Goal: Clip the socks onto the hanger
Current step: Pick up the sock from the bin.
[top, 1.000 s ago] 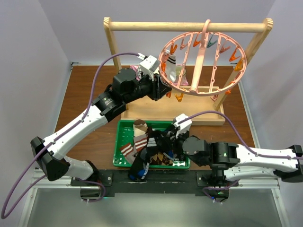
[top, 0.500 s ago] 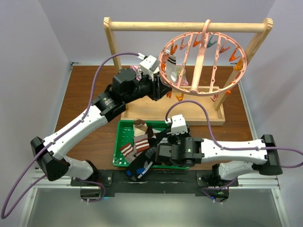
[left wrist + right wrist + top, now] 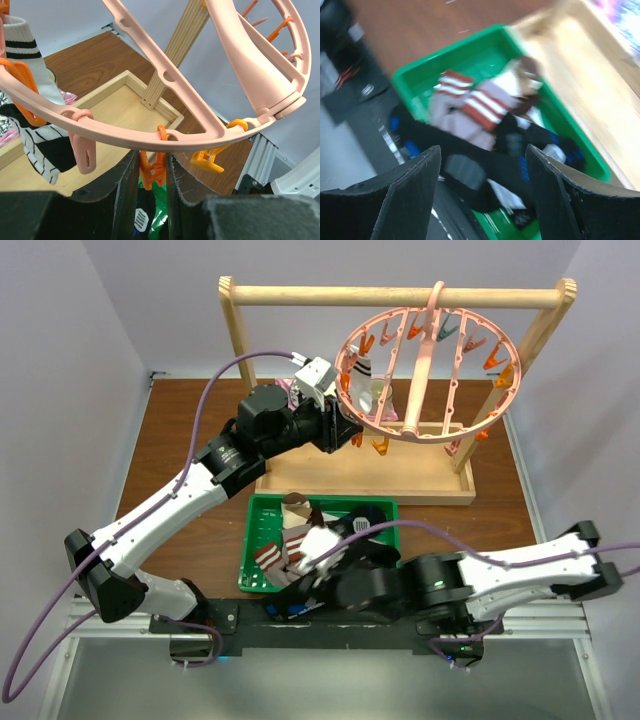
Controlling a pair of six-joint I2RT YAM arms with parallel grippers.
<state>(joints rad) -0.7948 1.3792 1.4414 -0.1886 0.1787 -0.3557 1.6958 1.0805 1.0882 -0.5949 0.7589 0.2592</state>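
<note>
Left fingers point(image 3: 125, 190) clenching orange clip point(image 3: 150, 175) on pink hanger point(image 3: 418, 380) rim. Right fingers point(image 3: 405, 195) spreading wide, empty, hovering over socks point(image 3: 296, 540) heaped in green tray point(image 3: 262, 510) on bench point(image 3: 190, 430). Socks looking soft, light, floppy; pinching one cuff edge likely best.

Soft, even light fills my overhead view, with hardly any glare. My right wrist view smears with motion blur across the socks point(image 3: 480, 107); my left wrist view is sharp.
</note>
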